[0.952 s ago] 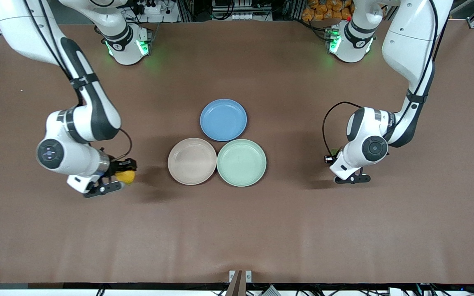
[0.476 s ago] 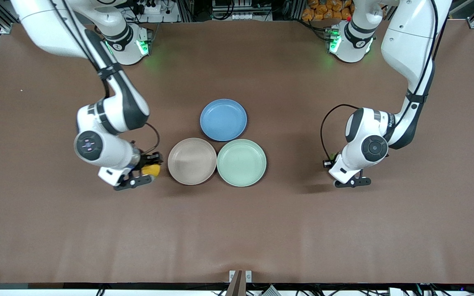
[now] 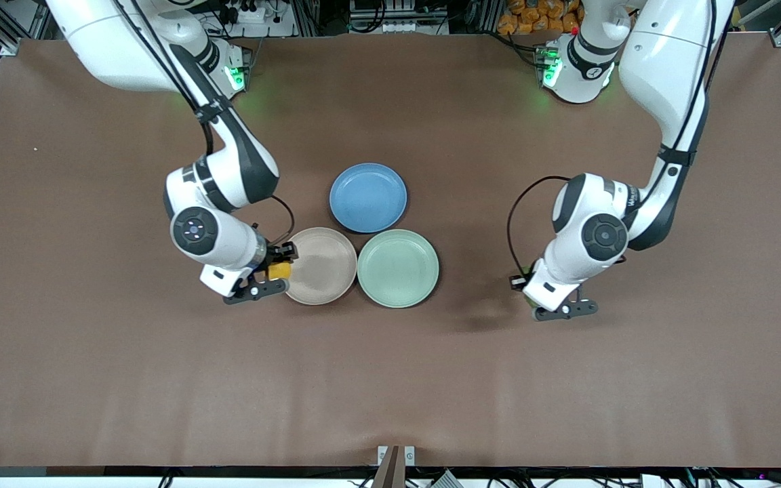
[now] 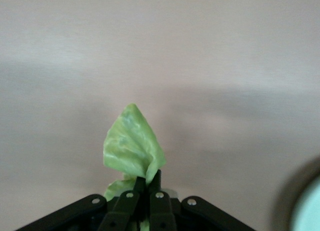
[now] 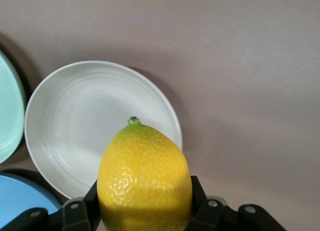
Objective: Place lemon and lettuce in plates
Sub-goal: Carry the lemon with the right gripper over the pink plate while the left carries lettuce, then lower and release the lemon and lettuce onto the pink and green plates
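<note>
From the front view, the right gripper (image 3: 270, 276) is up over the rim of the beige-pink plate (image 3: 323, 271) at the right arm's end, fingers closed on the lemon (image 3: 279, 270). The mint green plate (image 3: 398, 268) touches the beige-pink one, and the blue plate (image 3: 368, 197) sits farther from the front camera, between them. The left gripper (image 3: 553, 305) hangs over bare bench (image 3: 390, 379) toward the left arm's end, apart from the mint plate. In the left wrist view, that gripper (image 4: 147, 183) is pinched tight on the lettuce (image 4: 131, 146), the leaf sticking out past the fingertips above bare bench. In the right wrist view, the lemon (image 5: 144, 177) fills the closed gripper (image 5: 145, 203), with the beige-pink plate (image 5: 65, 121) below it.
</note>
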Robot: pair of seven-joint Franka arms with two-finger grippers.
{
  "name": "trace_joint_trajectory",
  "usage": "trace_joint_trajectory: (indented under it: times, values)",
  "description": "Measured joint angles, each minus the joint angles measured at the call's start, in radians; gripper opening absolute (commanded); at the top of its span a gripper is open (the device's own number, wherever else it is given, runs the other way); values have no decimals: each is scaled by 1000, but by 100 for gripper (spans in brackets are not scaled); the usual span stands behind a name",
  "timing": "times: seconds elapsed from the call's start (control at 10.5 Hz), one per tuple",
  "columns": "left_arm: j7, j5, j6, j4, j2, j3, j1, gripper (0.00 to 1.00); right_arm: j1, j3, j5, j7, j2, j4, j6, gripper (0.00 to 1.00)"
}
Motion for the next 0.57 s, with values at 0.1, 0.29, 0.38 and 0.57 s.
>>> trace_joint_trajectory:
  times: [0.1,0.29,0.38,0.57]
  values:
    - [-20,-12,0,14,0,-25,-3,0,24,0,0,4,18,12,1,31]
    - [-113,-16,0,39,0,-48,-42,0,74,0,0,65,58,27,36,33]
    - [-172,-16,0,58,0,-49,-74,0,88,0,0,83,77,30,54,34]
    - [-265,-17,0,84,1,-50,-130,0,106,-1,-1,101,109,34,76,36]
